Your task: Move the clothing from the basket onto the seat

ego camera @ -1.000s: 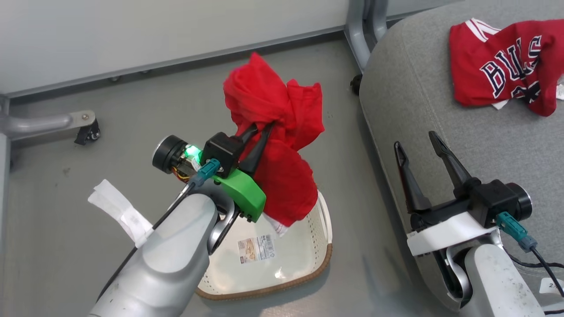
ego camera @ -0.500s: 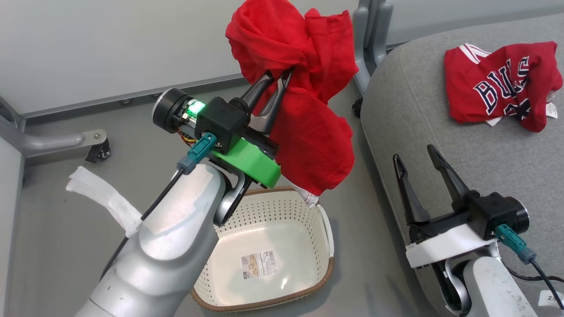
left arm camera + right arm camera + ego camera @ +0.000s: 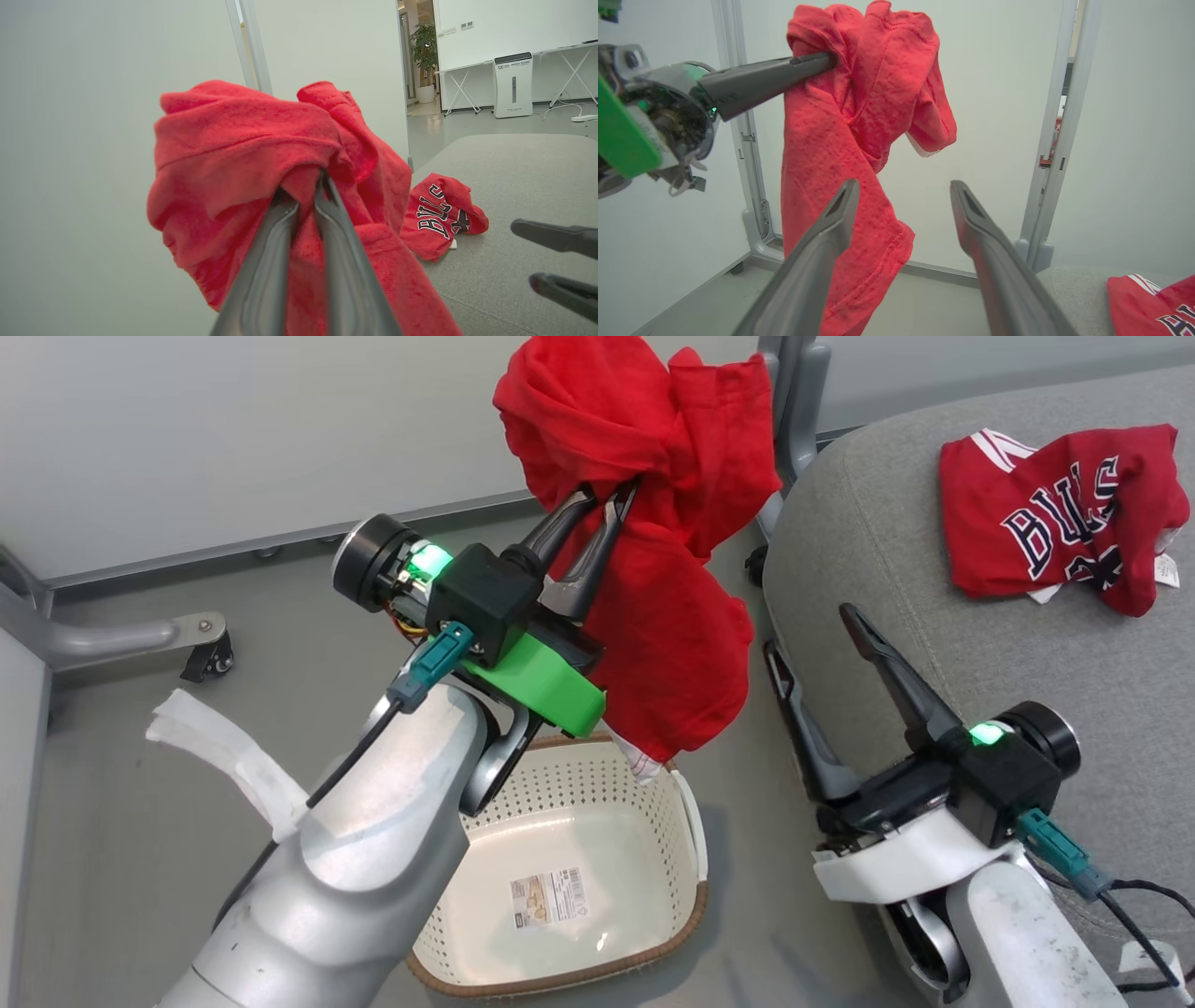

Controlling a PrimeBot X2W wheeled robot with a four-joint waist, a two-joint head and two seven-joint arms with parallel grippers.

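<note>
Grey floor (image 3: 280, 597) bears the empty cream perforated plastic basket (image 3: 607, 789); left gripper (image 3: 609, 490) pinches the bunched red garment (image 3: 672, 625) high, likely to clear its rim; right gripper (image 3: 808, 630) gapes empty beside the grey upholstered seat (image 3: 878, 541) bearing the red BULLS jersey (image 3: 1055, 523).

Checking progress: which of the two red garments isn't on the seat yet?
The plain red piece: it hangs from the shut left gripper, off the seat. The BULLS jersey lies on the seat.
</note>
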